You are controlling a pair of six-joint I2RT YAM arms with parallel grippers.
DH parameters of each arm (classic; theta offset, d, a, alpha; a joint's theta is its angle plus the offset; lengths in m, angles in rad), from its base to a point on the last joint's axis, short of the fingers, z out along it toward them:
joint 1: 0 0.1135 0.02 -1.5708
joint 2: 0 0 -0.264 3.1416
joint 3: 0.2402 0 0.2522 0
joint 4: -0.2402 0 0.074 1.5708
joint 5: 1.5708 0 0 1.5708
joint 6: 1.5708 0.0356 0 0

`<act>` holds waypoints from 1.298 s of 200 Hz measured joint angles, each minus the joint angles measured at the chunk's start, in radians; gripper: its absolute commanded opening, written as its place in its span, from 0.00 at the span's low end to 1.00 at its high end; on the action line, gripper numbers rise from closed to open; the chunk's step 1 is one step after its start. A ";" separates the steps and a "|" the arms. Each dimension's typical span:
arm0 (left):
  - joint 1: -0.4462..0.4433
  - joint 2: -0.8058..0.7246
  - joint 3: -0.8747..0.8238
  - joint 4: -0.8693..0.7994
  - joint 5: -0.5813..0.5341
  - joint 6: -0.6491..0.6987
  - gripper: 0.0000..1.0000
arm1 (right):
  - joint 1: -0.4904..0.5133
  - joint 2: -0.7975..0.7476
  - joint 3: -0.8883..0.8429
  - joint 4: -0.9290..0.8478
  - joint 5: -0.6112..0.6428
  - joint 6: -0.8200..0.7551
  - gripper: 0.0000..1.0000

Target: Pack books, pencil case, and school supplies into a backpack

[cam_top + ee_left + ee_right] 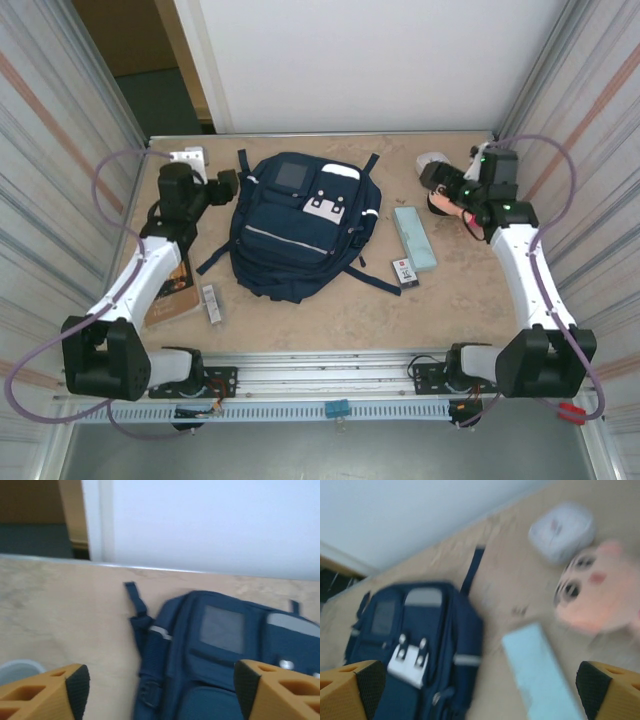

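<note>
large navy-blue fabric backpack (300, 225) lies flat mid-table, front face up, top end toward 12 o'clock; looks shut, zip too small to make out
judgement: soft and floppy, will sag and drag if grabbed by loose cloth. better hold is the top edge or a zip pull, with the other arm pinning the body

pale teal long narrow pencil case (414, 237) sits at 3 o'clock of the pack, near its strap but apart from it. looks stiff, light, smooth; pinch across the short width near the middle
small black box with white label (404, 270) is at 4 o'clock of the pack, just beside the case's near end; rigid and light, easy pinch
small silver-grey bar (211, 303) is at 8 o'clock of the pack, beside a thin brown book (172, 292) partly under the left arm. the book lies flat, so it's likely hard to get a finger under

left gripper (161, 687) is spread wide with nothing in it. arm stretched up the left side, wrist turned toward 3 o'clock, hovering near the pack's top-left corner
right gripper (481, 690) is also spread wide and empty. arm up the right side, wrist aimed at about 9 o'clock, hanging over a pink-faced doll (595, 600) at 2 o'clock of the pack
</note>
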 measured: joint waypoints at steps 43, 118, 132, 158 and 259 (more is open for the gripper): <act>-0.003 0.095 0.015 -0.266 0.161 -0.191 0.72 | 0.381 0.021 -0.211 0.028 0.010 0.271 0.95; -0.037 0.233 -0.105 -0.272 0.313 -0.317 0.32 | 0.674 0.296 -0.315 0.393 0.063 0.588 0.64; -0.058 0.233 -0.116 -0.264 0.306 -0.325 0.28 | 0.694 0.354 -0.308 0.447 0.070 0.607 0.63; -0.101 0.219 -0.164 -0.236 0.264 -0.335 0.24 | 0.728 0.381 -0.311 0.491 0.118 0.626 0.63; -0.373 -0.093 -0.419 -0.264 0.070 -0.426 0.42 | 0.842 0.143 -0.481 0.475 0.290 0.659 0.69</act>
